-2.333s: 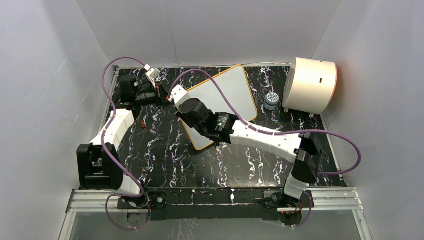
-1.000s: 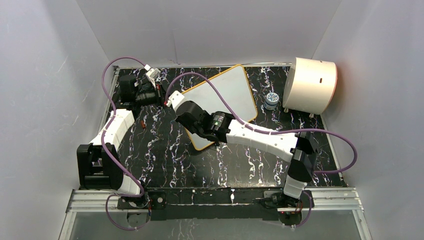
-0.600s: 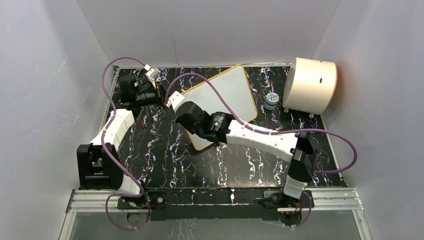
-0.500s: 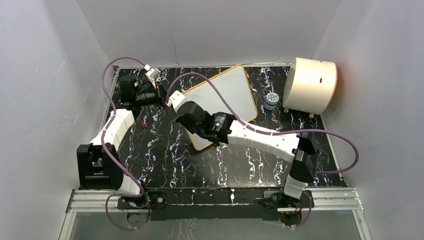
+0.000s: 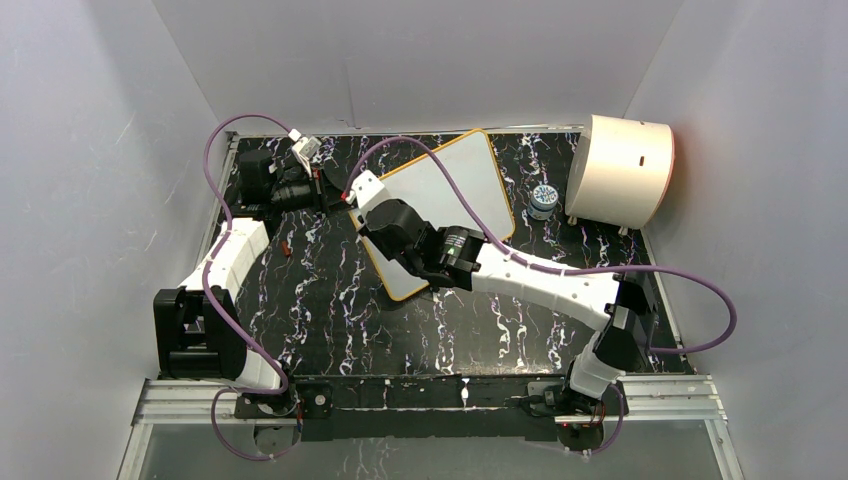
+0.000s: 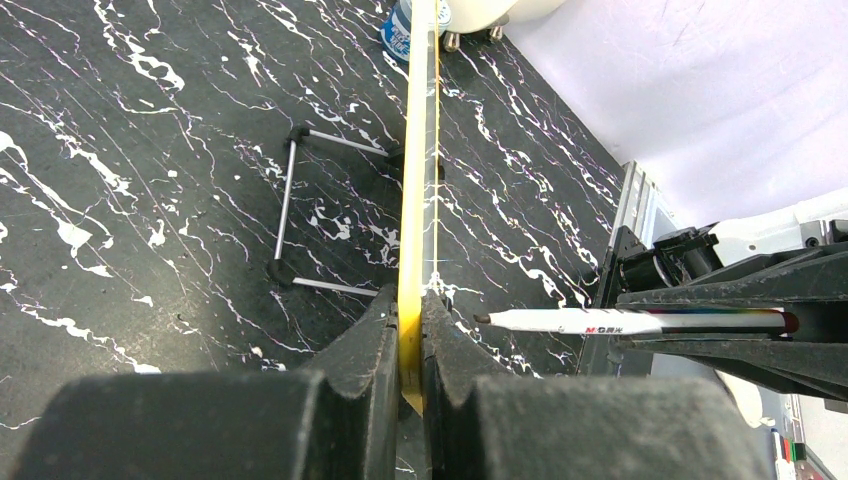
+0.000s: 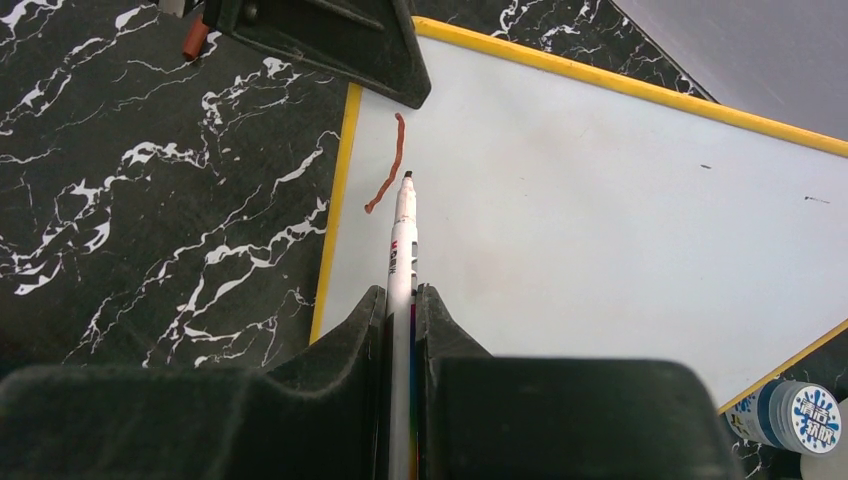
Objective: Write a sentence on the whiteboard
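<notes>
The right arm has barely changed its pose since a moment ago, and its right hand (image 7: 400,295) has shifted only a little; the left arm has not budged. The board sits at the far middle of the bench, propped on a thin wire stand (image 6: 288,210), and the left hand (image 6: 410,300) is pinched shut on its yellow rim at the left corner. It looks stiff, thin and light, with a slick face, so I reckon it would skate or swing under pen pressure. The rim is the sensible place to hold it, clear of the writing area. The right hand is closed tight on the barrel of a slim white marker (image 7: 403,240), which points away from it across the board. Of the sentence (image 7: 388,165) only one slanted red stroke exists, near the left edge. The marker's tip is just beside that stroke's lower half; whether it touches the surface I cannot tell.
</notes>
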Controlling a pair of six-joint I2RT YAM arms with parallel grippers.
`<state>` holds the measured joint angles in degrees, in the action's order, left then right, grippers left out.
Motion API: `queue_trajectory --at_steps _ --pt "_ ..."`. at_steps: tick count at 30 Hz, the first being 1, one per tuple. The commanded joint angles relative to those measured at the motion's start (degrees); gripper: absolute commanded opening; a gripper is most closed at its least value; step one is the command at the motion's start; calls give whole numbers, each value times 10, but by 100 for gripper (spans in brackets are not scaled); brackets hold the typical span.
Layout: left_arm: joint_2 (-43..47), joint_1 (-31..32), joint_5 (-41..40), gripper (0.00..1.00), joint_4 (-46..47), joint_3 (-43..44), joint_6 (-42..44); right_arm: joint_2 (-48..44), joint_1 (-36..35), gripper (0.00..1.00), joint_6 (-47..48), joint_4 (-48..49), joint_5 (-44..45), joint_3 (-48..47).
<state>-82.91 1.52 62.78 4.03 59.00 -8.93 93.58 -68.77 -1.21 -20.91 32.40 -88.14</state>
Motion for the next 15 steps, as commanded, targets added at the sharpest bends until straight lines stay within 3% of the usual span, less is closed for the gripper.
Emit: queue_trajectory --at_steps 1,15 --pt "-4 19 4 0 -60 -11 33 -17 -3 0 -4 44 28 11" --pt "-5 19 3 0 -61 -9 34 -17 -3 0 -2 60 36 21"
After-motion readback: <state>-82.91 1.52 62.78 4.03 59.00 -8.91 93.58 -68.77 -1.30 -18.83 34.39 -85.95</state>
